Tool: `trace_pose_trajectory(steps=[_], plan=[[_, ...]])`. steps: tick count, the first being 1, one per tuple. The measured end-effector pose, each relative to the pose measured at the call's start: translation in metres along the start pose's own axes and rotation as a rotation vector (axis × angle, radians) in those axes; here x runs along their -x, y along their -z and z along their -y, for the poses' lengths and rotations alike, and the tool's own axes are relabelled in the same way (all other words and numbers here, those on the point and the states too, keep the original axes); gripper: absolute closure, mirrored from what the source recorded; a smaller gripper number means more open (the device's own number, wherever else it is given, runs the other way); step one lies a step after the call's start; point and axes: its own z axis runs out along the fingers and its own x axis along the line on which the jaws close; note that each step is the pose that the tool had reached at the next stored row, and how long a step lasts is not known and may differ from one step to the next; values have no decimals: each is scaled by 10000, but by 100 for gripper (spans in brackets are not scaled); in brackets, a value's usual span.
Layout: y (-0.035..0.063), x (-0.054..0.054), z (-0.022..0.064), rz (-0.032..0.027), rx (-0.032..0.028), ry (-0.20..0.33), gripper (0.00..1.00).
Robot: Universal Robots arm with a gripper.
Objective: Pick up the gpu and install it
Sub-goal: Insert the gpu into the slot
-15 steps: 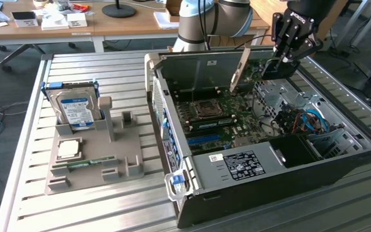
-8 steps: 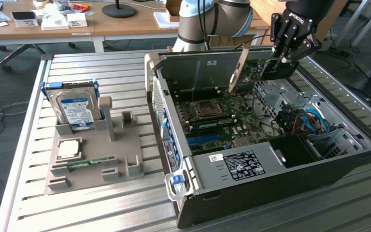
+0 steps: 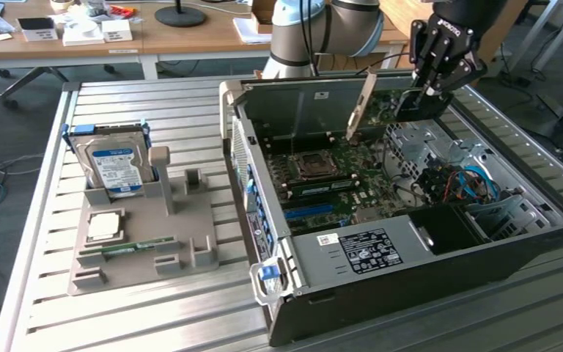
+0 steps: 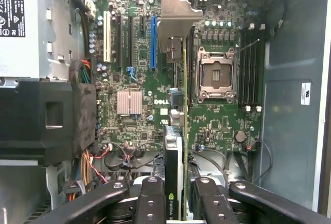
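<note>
**Graphics card held inside the open case**

The claw (image 3: 427, 86) is clamped on the gpu (image 3: 407, 110) and holds it edge-down over the far end of the open computer case (image 3: 409, 279). The card's silver bracket tilts toward the exterior view's left. From the wrist, the claw (image 4: 178, 203) pinches the gpu (image 4: 173, 146) between black fingers (image 4: 150, 203). The card's thin edge runs over the motherboard (image 4: 217, 125) between a blue slot (image 4: 153, 43) and the empty CPU socket (image 4: 214, 76). Whether it touches any slot cannot be told.

The case also holds a power supply (image 3: 360, 249) at its near end and bundles of coloured cables.

On the desk (image 3: 164, 323), at the exterior view's left, a grey tray (image 3: 135, 271) carries an upright hard drive (image 3: 115, 165), a square chip (image 3: 103, 225) and a RAM stick (image 3: 130, 248) lying flat.

"DELL" (image 4: 161, 101) is printed on the motherboard. The power supply's label and the drive's blue label are too small to read.
</note>
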Motion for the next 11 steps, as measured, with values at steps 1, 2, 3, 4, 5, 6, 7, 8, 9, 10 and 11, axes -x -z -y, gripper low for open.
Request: trace_pose_trajectory(steps=[1, 2, 3, 4, 5, 6, 7, 8, 9, 10, 11], plan=[[-1, 0, -12, -1, 0, -5, 73], [-2, -1, -23, -3, 0, -10, 73], [-3, -1, -29, -2, 0, -12, 73], [-3, -1, -31, -3, 0, -11, 73], [-4, -1, -33, -4, 1, -11, 73], [-4, -1, -33, -3, 1, -10, 73], [-4, -1, -33, -2, 0, -10, 73], [-4, -1, -33, -2, 0, -10, 73], [-4, -1, -34, -2, 0, -11, 73], [-4, -1, -34, -2, 1, -11, 73], [-4, -1, -34, -2, 0, -11, 73]])
